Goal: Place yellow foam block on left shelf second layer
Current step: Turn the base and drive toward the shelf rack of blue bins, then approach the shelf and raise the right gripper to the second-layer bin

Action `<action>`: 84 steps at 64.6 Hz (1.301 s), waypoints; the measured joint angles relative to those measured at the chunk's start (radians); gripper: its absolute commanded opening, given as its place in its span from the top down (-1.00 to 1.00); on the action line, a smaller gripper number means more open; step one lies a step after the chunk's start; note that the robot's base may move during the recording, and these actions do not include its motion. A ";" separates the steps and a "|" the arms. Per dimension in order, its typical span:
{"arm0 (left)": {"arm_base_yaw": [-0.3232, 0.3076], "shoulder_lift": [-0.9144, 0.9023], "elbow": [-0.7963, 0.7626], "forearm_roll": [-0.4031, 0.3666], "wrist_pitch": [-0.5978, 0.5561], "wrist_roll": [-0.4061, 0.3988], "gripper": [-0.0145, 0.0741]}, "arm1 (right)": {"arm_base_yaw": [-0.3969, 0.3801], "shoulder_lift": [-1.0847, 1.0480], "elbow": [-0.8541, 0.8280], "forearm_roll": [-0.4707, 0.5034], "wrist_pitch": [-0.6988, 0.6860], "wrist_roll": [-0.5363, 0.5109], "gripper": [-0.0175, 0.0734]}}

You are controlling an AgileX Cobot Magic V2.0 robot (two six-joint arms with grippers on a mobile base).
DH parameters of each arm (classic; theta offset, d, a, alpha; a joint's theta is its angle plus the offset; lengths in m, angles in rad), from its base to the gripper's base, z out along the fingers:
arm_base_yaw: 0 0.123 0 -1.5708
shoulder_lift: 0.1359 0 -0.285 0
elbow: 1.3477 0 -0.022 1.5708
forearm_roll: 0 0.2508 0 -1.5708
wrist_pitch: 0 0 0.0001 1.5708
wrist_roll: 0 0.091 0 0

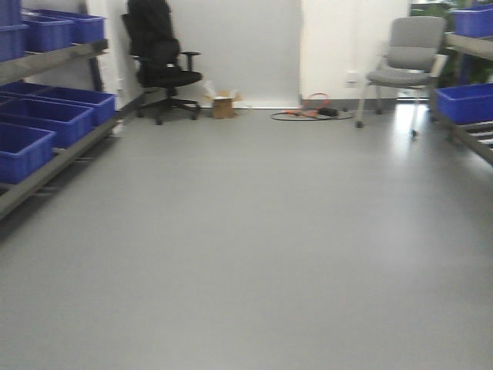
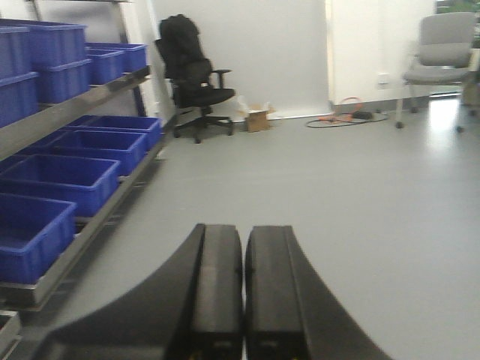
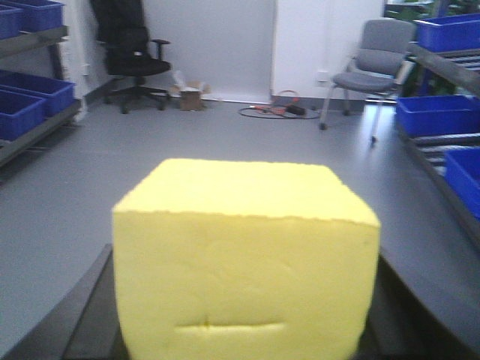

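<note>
At the right wrist, holds block [image 3: 246,247] clamped from both sides in right gripper [image 3: 247,330], well above grey floor [image 3: 67,187]. On the left, shows left gripper [image 2: 244,292] pressed fully together with nothing between, near shelf [image 2: 90,229] of blue bins [image 2: 64,176].
</note>
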 measured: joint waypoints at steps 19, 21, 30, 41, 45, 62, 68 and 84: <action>0.000 0.000 0.000 0.000 0.000 0.000 0.36 | 0.000 0.000 0.000 0.000 0.000 0.000 -0.36; 0.000 0.000 0.000 0.000 0.000 0.000 0.36 | 0.000 0.000 0.000 0.000 0.000 0.000 -0.36; 0.000 0.000 0.000 0.000 0.000 0.000 0.36 | 0.000 0.000 0.000 0.000 0.000 0.000 -0.36; 0.000 0.000 0.000 0.000 0.000 0.000 0.36 | 0.000 0.000 0.000 0.000 0.000 0.000 -0.36; 0.000 0.000 0.000 0.000 0.000 0.000 0.36 | 0.000 0.000 0.000 0.000 0.000 0.000 -0.36; 0.000 0.000 0.000 0.000 0.000 0.000 0.36 | 0.000 0.000 0.000 0.000 0.000 0.000 -0.36; 0.000 0.000 0.000 0.000 0.000 0.000 0.36 | 0.000 0.000 0.000 0.000 0.000 0.000 -0.36; 0.000 0.000 0.000 0.000 0.000 0.000 0.36 | 0.000 0.000 0.000 0.000 0.000 0.000 -0.36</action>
